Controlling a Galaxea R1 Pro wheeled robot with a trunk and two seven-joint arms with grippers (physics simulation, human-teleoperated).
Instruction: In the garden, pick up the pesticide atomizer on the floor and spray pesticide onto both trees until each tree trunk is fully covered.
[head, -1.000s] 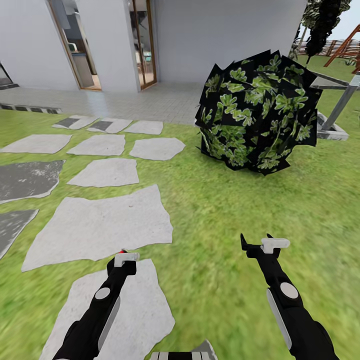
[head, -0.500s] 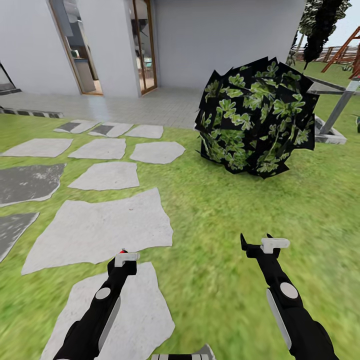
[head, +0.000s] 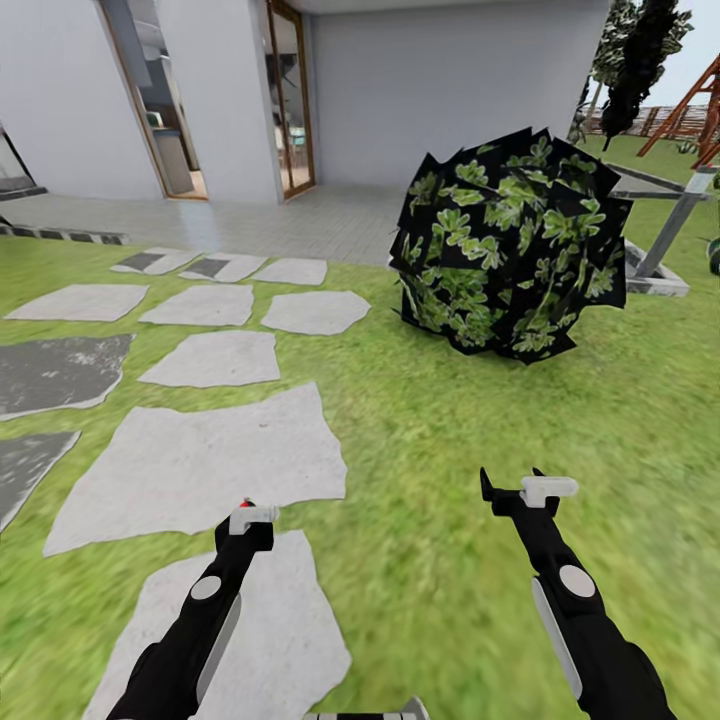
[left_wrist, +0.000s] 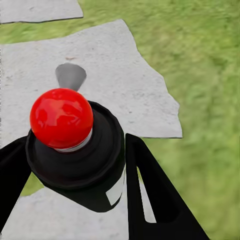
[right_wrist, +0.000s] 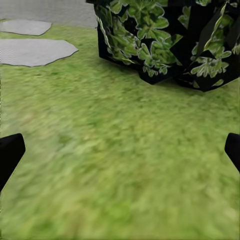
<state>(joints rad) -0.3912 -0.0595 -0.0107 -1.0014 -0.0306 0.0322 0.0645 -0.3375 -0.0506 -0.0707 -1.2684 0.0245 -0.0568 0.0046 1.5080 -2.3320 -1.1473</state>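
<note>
Atomizer (left_wrist: 75, 145) gripped btwn left claw (left_wrist: 75, 200) fingers.

You have no legible text, label, brand, number or sign anywhere in these views; nothing can be read.

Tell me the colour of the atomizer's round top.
Glossy red, best in the left wrist view.

Black arms (head: 200, 620) (white round caps).
</note>
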